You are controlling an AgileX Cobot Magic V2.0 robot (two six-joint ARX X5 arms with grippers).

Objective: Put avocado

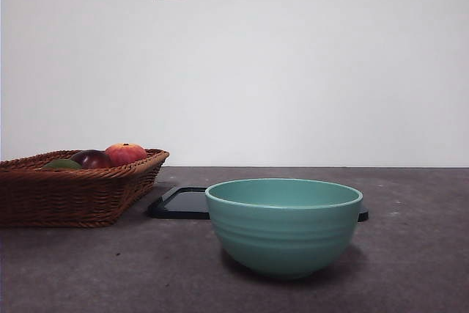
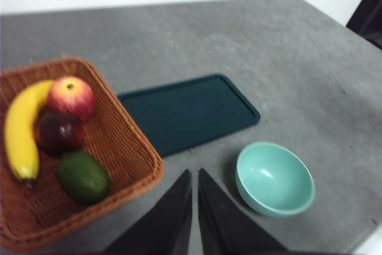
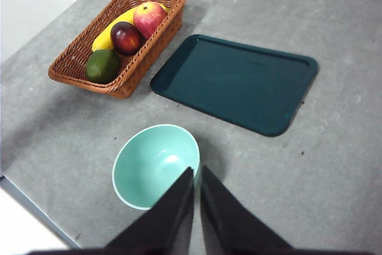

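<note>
basketed, avocado (image 2: 83, 177) away from jaws

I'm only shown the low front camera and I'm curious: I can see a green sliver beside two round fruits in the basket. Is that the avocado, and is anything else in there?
Observer: Yes. From above, the avocado is whole and lies at one end of the basket, next to the dark maroon fruit.
Operator: Anything hidden from me?
Observer: A banana lies along the basket's far wall, behind the fruits.
Operator: That dark thing behind the bowl?
Observer: It is a flat dark green tray with nothing on it, beside the basket.
Operator: Where are the arms?
Observer: Both hang above the table; the left gripper and right gripper are shut and hold nothing.
</note>
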